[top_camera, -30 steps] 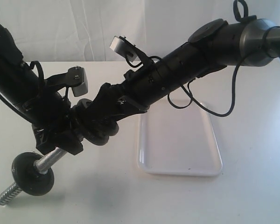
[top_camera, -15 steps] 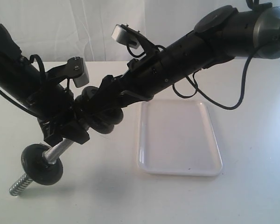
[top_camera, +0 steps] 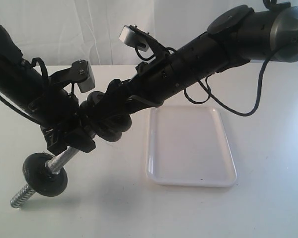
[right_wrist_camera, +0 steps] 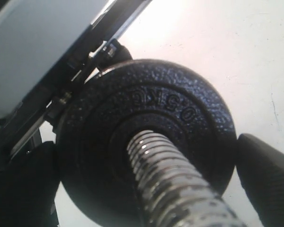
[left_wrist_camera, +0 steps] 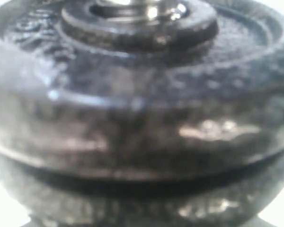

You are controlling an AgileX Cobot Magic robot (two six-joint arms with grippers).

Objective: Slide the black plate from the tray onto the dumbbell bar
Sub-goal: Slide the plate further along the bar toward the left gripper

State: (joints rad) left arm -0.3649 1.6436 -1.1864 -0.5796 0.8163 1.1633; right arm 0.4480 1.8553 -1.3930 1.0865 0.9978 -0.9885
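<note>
The dumbbell bar (top_camera: 59, 161) hangs tilted over the table, with my left gripper (top_camera: 72, 141) shut on its middle. One black disc (top_camera: 44, 174) sits near its lower threaded end. My right gripper (top_camera: 109, 116) reaches across to the bar's upper end. In the right wrist view the black plate (right_wrist_camera: 180, 104), stamped 0.5KG, is threaded on the bar (right_wrist_camera: 175, 184). My right gripper (right_wrist_camera: 146, 165) has its fingers (right_wrist_camera: 270, 179) against the plate's rim on both sides. The left wrist view is filled by blurred black discs (left_wrist_camera: 142, 118) that hide its jaws. The tray (top_camera: 191, 146) holds nothing.
The tray's near rim (top_camera: 188, 182) lies right of both grippers on the white table. A white curtain backs the scene. The right arm's cable (top_camera: 238, 111) loops above the tray's far end.
Since a second ago both arms and the bar have shifted up and to the right, lifting the bar's lower end. Almost nothing moved in the last half second.
</note>
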